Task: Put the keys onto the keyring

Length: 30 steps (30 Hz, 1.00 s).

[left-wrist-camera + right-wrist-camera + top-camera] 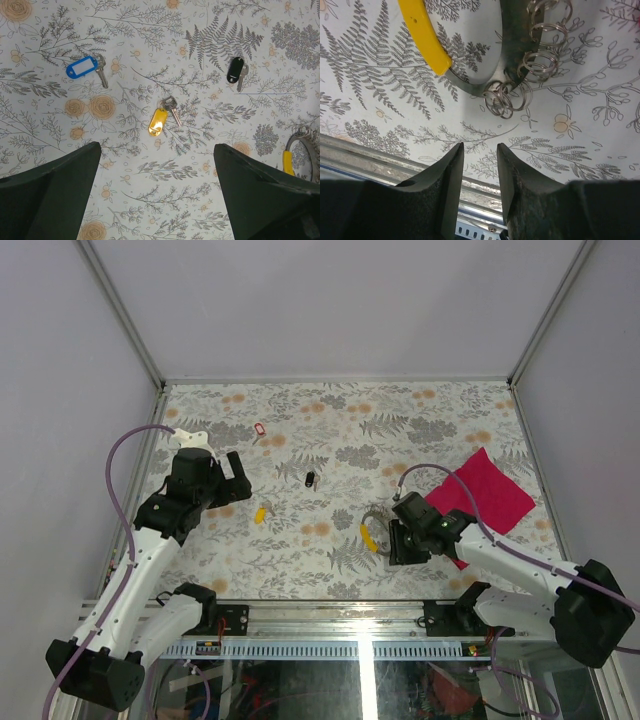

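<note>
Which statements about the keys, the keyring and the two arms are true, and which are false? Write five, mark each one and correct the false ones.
1. The yellow key lies loose on the table. True.
2. The black key is already threaded on the keyring. False: it lies by itself on the table, apart from the keyring.
3. The left fingers stand wide apart and hold nothing. True.
4. The right fingers are clamped on the keyring. False: only a narrow gap separates them, but nothing is in it, and the keyring lies on the table ahead of them.
5. The keyring carries a yellow piece. True.
</note>
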Tool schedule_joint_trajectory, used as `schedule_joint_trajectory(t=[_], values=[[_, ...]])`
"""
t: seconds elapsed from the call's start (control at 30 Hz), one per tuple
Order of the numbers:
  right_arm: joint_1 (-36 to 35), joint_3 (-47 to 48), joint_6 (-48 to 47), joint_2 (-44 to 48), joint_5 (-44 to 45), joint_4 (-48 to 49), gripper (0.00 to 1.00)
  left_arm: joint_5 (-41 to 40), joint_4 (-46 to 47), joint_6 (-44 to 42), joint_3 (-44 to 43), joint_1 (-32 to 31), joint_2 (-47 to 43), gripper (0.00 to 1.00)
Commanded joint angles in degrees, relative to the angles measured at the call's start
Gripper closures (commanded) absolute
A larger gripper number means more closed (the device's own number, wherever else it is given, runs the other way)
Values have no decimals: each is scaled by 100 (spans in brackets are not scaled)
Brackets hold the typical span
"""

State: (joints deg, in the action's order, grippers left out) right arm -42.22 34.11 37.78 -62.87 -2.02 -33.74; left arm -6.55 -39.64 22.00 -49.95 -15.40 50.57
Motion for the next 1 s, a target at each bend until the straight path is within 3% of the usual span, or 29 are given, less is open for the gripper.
schedule_joint_trajectory(t=[0.0, 0.27, 0.97], values=[[5, -5, 187, -89, 83, 413, 61, 47, 272, -86, 46, -34, -33, 0], [3, -122, 385, -73, 609, 645, 62, 37, 265, -82, 42, -58, -38, 0], [3, -261, 441, -459, 832, 1034, 62, 30, 271, -90, 39, -87, -16, 0]])
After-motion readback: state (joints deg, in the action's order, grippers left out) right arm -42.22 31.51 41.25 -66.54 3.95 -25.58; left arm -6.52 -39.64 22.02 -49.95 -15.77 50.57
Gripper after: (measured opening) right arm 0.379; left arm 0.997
